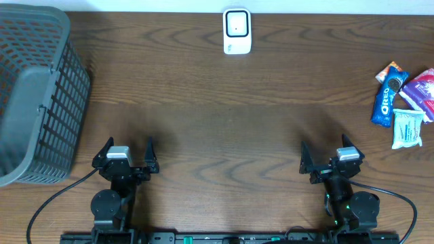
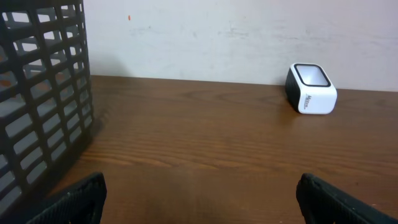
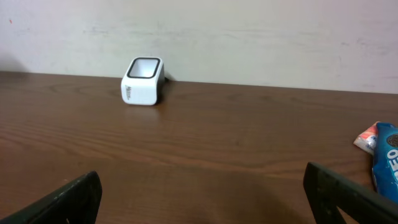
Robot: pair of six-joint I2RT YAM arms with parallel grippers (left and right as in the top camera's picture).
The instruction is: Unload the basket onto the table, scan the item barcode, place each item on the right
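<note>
Blue packet (image 1: 385,102) seemingly reads "OREO".

White scanner (image 1: 237,31) sits far-centre, Oreo pack (image 1: 384,103) right, basket (image 1: 64,115) left.

Wood-grain table (image 1: 224,115), matt plastic basket (image 1: 68,102), glossy plastic scanner (image 1: 237,30), shiny pkts (image 1: 385,105)

Basket (image 1: 64,88) left of left pincer (image 1: 127,152): cut by frame edge. Oreo pack (image 3: 387,160) ahead-right of right pincer (image 3: 205,198): cropped. Scanner (image 2: 311,93) lettering unreadable.
</note>
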